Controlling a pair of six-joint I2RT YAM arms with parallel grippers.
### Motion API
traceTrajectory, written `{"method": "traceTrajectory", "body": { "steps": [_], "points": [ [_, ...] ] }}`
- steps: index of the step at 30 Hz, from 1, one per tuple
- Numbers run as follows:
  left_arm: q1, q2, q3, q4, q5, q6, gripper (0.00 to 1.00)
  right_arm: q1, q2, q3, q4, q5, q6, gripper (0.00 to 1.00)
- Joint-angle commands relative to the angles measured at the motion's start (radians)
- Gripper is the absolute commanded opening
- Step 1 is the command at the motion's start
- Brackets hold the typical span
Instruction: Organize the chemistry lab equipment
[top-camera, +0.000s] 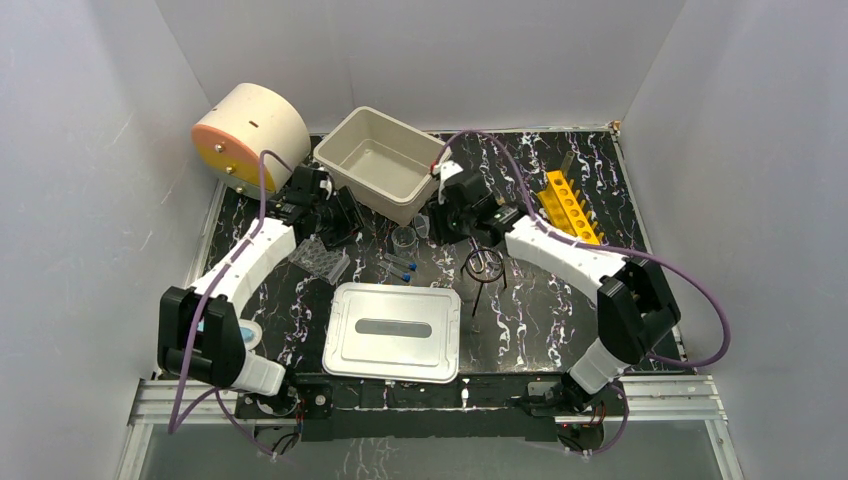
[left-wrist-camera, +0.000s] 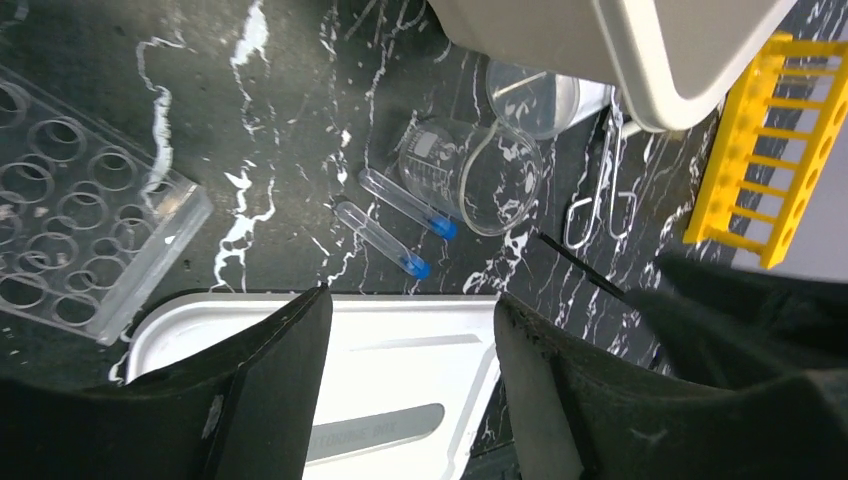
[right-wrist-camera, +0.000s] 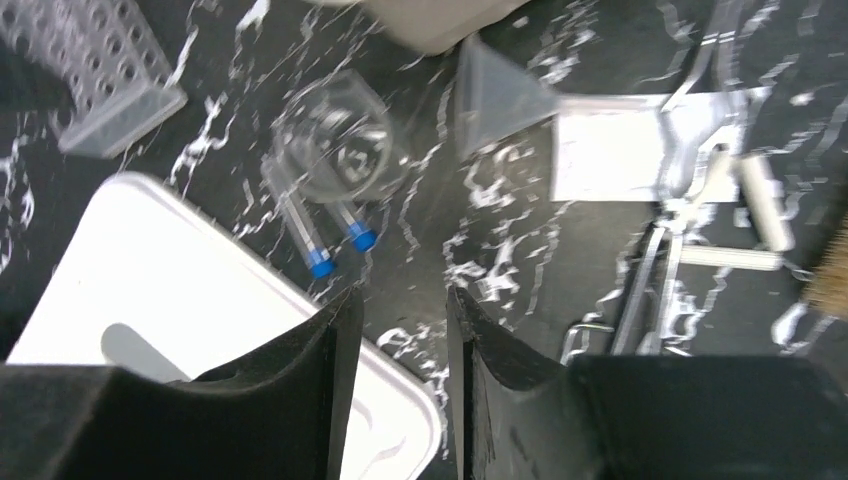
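A clear beaker stands upright on the black marbled table, with two blue-capped vials just in front of it. A clear funnel lies to its right, and beyond that are metal forceps, glass tubes and a tan brush. The black wire ring stand stands under the right arm. My left gripper hovers open and empty left of the beige bin. My right gripper hovers right of the bin, its jaws narrowly apart with nothing between them.
A white storage-box lid lies at the front centre. A clear tube rack sits left of the vials and a yellow rack at the right. The big cream cylinder stands at the back left.
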Motion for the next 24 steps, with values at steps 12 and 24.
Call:
{"method": "traceTrajectory", "body": {
  "steps": [12, 24],
  "points": [
    [0.012, -0.188, 0.016, -0.062, -0.266, -0.014, 0.62, 0.24, 0.154, -0.084, 0.238, 0.03, -0.098, 0.36],
    [0.012, -0.193, 0.025, -0.078, -0.283, -0.002, 0.69, 0.267, 0.284, -0.014, 0.242, 0.141, -0.102, 0.43]
  ]
}}
